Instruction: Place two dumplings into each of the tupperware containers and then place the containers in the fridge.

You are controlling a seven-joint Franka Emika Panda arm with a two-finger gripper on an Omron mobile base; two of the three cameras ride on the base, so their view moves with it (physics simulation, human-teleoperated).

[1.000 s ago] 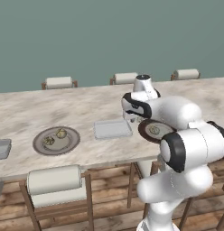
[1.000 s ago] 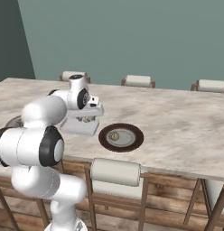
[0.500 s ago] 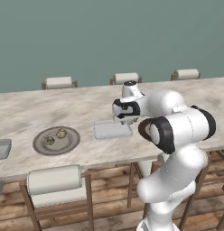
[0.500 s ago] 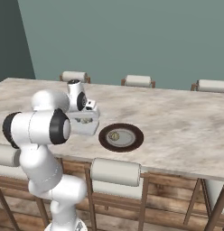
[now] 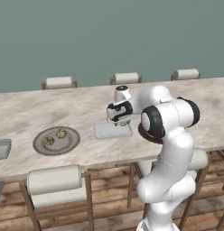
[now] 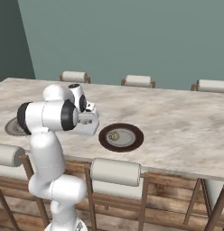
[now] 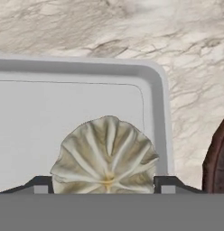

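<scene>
Gripping a pleated dumpling (image 7: pixel 106 155) between its fingertips, our gripper (image 7: pixel 103 185) hovers over the tupperware container's (image 7: pixel 64 108) far right corner on the marble table (image 5: pixel 23 113). At three o'clock we see a brown-rimmed plate (image 6: pixel 132 144); no lettering is legible.

marble table (image 5: pixel 23 113), brown plate, grey plate, grey tupperware container (image 5: pixel 105 131)
</scene>
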